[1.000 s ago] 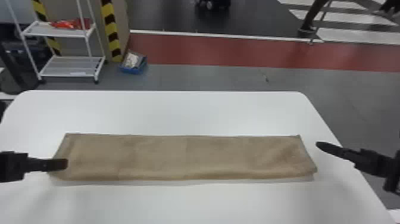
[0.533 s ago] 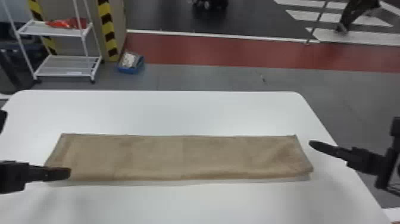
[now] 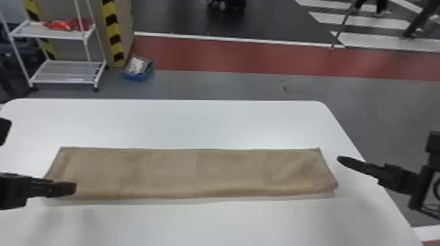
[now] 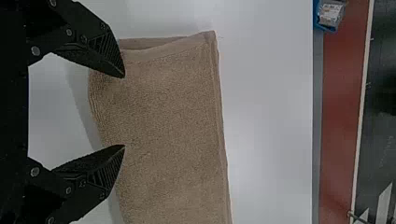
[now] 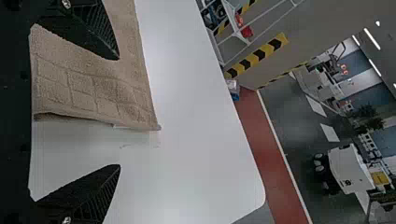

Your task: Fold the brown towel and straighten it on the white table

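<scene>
Strip fold is looking done, straightening is still pending

I'm seeing the towel (image 3: pixel 196 173) lying as a long, low strip across the table (image 3: pixel 203 124), layers stacking up. I'm judging the lengthwise fold complete. Still remaining: truing it up. The near edge is bowing a bit, a slanting crease is running across the right end, and at the left end the layers are sitting slightly out of line. I'm not ruling out a further fold across the length; the task line isn't saying how small it should end up.

Left gripper (image 4: pixel 124 111) is sitting over the towel's near left corner, fingers spreading partway, pinching nothing. I can't tell whether the tips are touching cloth. Right gripper (image 5: pixel 118 112) is sitting just off the right end, fingers spreading wide, holding nothing; in the head view a small bit of table is showing between it and the cloth.

Versus the earliest head frame: the head view is shifting, so table and towel are sliding left together. Allowing for that, left gripper is ending up further in over the strip and nearer the robot, and right gripper is staying put off its end. Towel shape is staying the same, so I'm reading no cloth movement yet.
</scene>
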You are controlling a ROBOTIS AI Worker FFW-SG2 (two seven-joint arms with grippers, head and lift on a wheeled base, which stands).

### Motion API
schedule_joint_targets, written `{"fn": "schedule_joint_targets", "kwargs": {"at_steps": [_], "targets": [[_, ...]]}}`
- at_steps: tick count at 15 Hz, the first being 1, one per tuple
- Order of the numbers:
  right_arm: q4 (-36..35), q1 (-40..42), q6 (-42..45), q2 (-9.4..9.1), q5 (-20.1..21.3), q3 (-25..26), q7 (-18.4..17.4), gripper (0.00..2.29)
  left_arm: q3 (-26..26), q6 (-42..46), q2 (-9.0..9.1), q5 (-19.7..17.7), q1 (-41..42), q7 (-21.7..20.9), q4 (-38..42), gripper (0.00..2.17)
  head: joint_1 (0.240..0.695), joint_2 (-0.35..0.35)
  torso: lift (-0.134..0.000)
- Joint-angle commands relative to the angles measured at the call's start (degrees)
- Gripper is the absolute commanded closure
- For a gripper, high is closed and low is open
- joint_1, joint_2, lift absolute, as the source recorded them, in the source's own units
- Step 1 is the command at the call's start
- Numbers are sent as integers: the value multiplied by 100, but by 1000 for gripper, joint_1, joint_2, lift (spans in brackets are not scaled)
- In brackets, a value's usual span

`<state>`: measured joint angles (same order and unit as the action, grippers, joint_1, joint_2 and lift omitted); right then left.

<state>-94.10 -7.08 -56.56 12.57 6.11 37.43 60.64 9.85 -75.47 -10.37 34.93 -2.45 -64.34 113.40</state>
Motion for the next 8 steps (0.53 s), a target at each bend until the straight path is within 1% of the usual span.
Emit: {"fn": "schedule_joint_targets", "kwargs": {"at_steps": [1, 4, 6, 7, 8], "targets": [[-12, 31, 0, 0, -4, 37, 0, 53, 0, 9, 0, 41, -115, 9, -275, 414, 695, -148, -124], [-12, 40, 0, 0, -4, 54, 0, 53, 43, 97, -35, 93, -185, 45, -477, 414, 695, -143, -124], [-30, 49, 0, 0, -4, 54, 0, 53, 96, 97, -53, 111, -194, 18, -468, 414, 695, -137, -124], [-30, 49, 0, 0, -4, 54, 0, 53, 123, 80, -53, 120, -194, -34, -459, 414, 695, -135, -124], [-39, 49, 0, 0, -4, 54, 0, 53, 105, 62, -70, 208, -212, -140, -459, 414, 695, -132, -124]]}}
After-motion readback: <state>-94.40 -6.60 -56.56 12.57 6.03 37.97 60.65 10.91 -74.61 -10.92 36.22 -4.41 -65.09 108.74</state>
